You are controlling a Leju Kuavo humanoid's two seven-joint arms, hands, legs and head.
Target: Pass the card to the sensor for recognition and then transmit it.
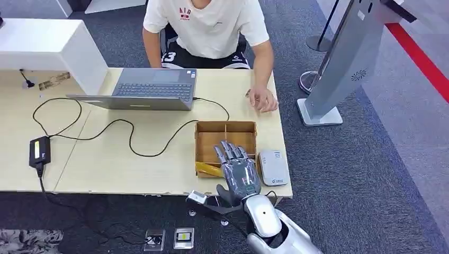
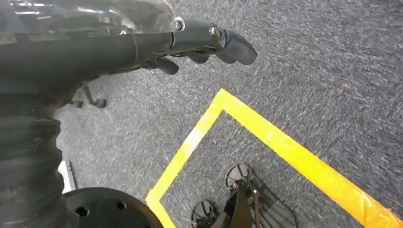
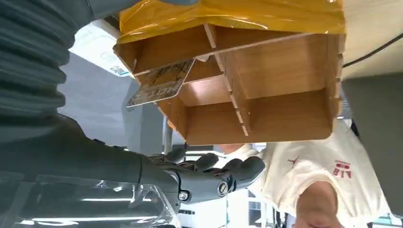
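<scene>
A partitioned wooden box [image 1: 225, 132] with yellow tape on its near edge stands near the table's front right. My right hand [image 1: 238, 169] hovers over its near part, fingers spread, holding nothing. In the right wrist view a printed card [image 3: 161, 83] leans inside a compartment of the box [image 3: 266, 90], apart from my fingers [image 3: 223, 173]. The white card reader [image 1: 273, 167] lies flat just right of the box; its corner [image 3: 97, 45] shows beside the card's compartment. My left hand [image 2: 209, 45] hangs over grey carpet with nothing in it.
A person in a white shirt sits across the table, one hand [image 1: 263, 99] resting on it beyond the box. An open laptop [image 1: 153, 87], its black cable and a power brick [image 1: 39, 151] lie to the left. A grey kiosk stand [image 1: 344, 58] is on the floor at right.
</scene>
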